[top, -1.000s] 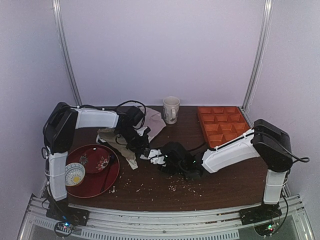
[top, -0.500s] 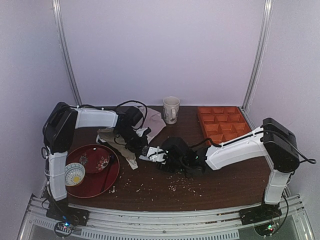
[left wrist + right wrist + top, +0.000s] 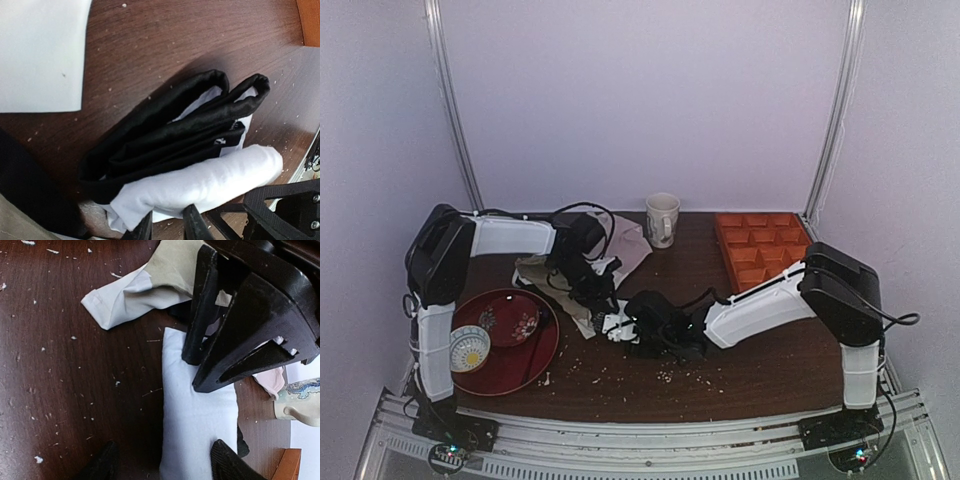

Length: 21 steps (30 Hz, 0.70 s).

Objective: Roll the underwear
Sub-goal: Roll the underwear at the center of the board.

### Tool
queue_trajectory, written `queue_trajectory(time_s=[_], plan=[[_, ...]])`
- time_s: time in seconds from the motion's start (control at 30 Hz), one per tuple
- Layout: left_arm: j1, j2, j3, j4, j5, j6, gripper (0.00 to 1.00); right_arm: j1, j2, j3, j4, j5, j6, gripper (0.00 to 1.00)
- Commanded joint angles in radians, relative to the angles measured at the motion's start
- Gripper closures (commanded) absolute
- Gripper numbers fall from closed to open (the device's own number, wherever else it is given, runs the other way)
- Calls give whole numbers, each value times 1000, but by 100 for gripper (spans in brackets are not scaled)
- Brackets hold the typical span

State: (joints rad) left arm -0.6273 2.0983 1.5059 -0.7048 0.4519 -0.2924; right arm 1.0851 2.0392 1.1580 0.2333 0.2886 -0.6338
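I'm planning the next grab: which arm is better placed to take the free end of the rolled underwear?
Right. The right gripper, open, straddles the free end of the underwear; the left gripper is resting, fingers apart, on the other end.

- The left arm (image 3: 510, 237) and right arm (image 3: 760, 305) have white shells and fat black joints.
- The left gripper (image 3: 167, 227) and right gripper (image 3: 162, 462) are black.
- Thin black cables (image 3: 584, 205) loop over the left arm, above the table (image 3: 770, 375).
- Tiny lights (image 3: 450, 452) glow below the table's near edge.
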Motion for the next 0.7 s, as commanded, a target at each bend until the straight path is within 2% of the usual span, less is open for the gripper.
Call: queue_trajectory(time_s=[0.0,0.17,0.47,0.63,0.67], plan=[[7,45,-11,-76,-17,24,70,-26,31,25,-9,9,-12,39],[8,46,-9,-76,-6,24,70,-44,59,39,3,27,-21,41],[12,54,28,-94,2,25,69,-59,106,71,-51,10,-10,60],[28,40,29,-87,7,11,69,-62,120,80,-60,15,2,75],[32,35,27,-83,10,5,69,-63,121,80,-61,16,5,81]])
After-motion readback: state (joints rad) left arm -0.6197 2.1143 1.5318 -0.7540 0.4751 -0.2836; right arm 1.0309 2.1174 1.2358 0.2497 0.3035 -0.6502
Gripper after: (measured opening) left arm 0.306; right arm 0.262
